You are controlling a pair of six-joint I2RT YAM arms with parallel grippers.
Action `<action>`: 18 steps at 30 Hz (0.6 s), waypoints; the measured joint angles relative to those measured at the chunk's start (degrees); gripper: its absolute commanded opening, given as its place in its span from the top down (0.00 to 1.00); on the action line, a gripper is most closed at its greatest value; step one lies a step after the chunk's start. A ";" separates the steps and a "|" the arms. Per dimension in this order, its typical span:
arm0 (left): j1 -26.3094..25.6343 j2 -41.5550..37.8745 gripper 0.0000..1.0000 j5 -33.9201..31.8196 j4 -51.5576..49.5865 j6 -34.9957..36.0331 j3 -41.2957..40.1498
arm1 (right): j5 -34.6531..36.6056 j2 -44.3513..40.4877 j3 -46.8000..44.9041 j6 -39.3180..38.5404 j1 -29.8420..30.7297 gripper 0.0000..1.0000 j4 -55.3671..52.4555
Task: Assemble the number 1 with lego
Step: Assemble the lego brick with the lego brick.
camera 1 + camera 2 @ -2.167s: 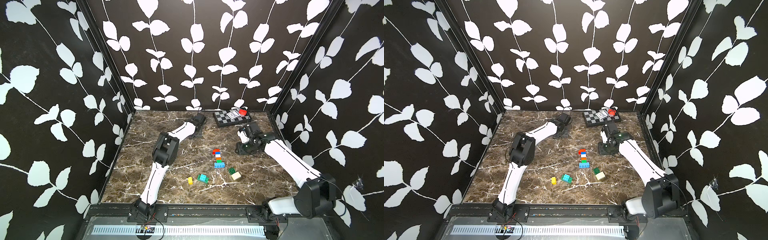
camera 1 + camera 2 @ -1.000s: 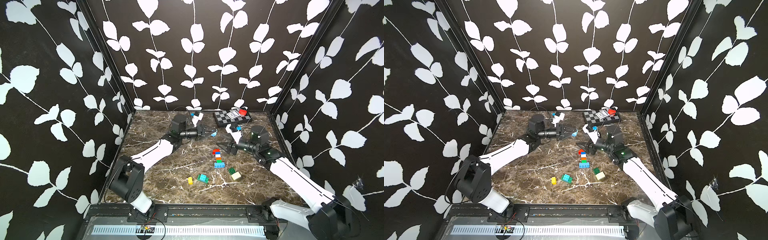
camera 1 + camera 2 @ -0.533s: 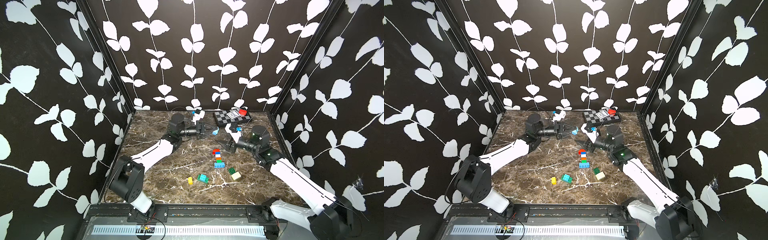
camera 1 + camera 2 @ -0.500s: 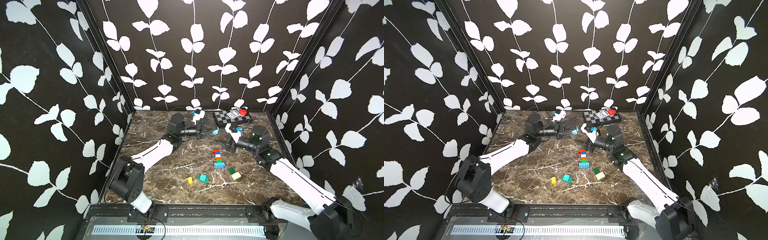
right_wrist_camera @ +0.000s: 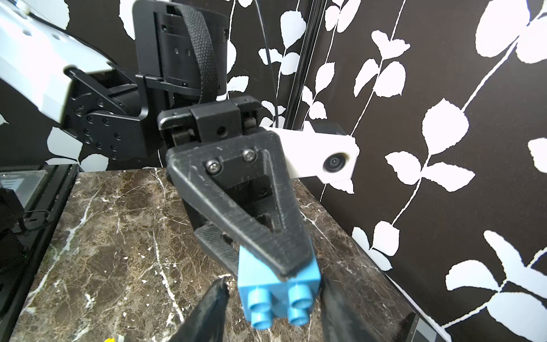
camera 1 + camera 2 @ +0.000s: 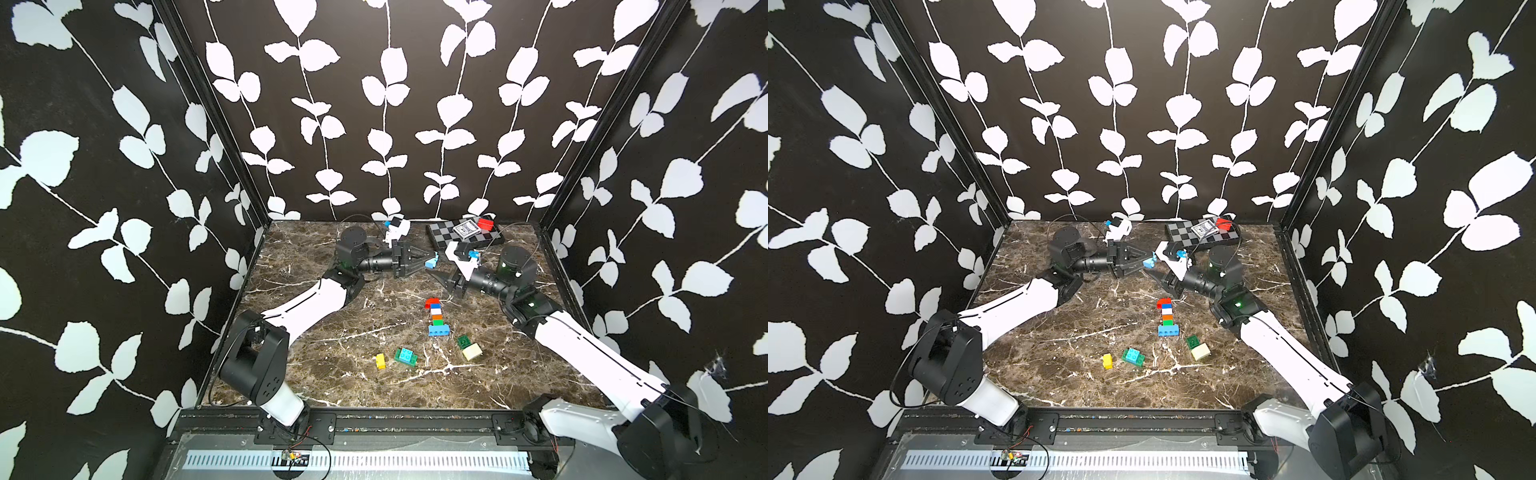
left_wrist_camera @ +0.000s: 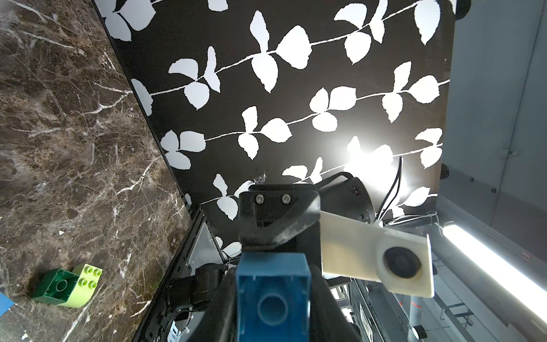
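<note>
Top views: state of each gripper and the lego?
left gripper: shut on light blue brick, held in the air.
right gripper: open, straddling that brick.
brick column: joined, lying flat.
yellow brick: loose.
green-and-blue pair: stacked, loose.
dark green and cream bricks: loose, touching.

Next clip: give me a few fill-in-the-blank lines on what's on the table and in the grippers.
The left gripper is shut on a brick coloured ___.
The brick column on the table has a ___ piece at its far end.
The small loose brick beside the green-and-blue piece is ___.
Missing: blue; red; yellow.
</note>
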 measured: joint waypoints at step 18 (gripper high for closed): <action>0.00 0.20 0.86 0.48 0.92 -0.66 0.00 | 0.72 0.74 0.00 0.13 0.70 0.59 1.81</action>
